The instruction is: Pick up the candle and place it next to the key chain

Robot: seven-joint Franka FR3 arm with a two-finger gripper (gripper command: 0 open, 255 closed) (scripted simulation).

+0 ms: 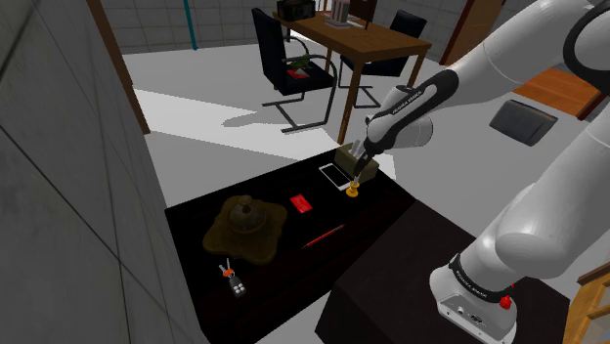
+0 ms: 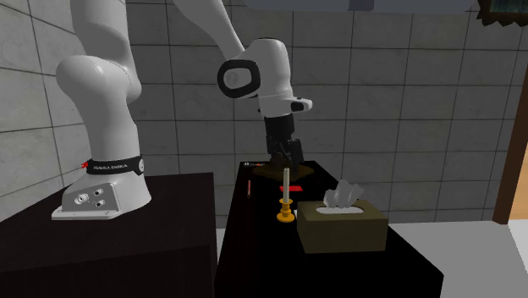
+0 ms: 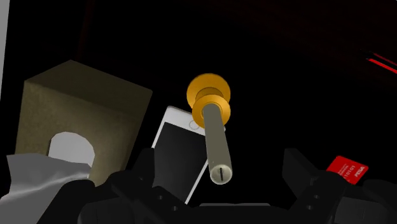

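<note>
Black tabletop (image 1: 293, 264) with the candle (image 1: 354, 182) upright near one end, just beside phone (image 1: 334, 176) and box (image 1: 348, 156), directly under the hand (image 2: 282, 157), its fingers (image 3: 143, 168) wide apart and gripping nothing; key chain (image 1: 233, 280) lies toward the opposite end.

On the table (image 1: 283, 279), the candle (image 1: 354, 183) stands upright near the end at the shoulder view's right, with the gripper (image 1: 361, 167) above it. The tissue box (image 1: 344, 156) sits just behind the candle. The phone (image 1: 334, 176) lies just beside both, toward that view's left. Further left lies the card (image 1: 302, 203), with the pen (image 1: 324, 236) in front of it. The hat (image 1: 244, 225) lies left of these. The key chain (image 1: 233, 279) lies in front of the hat, well apart from the candle. The stand (image 1: 386, 298) adjoins the table at the lower right.
</note>
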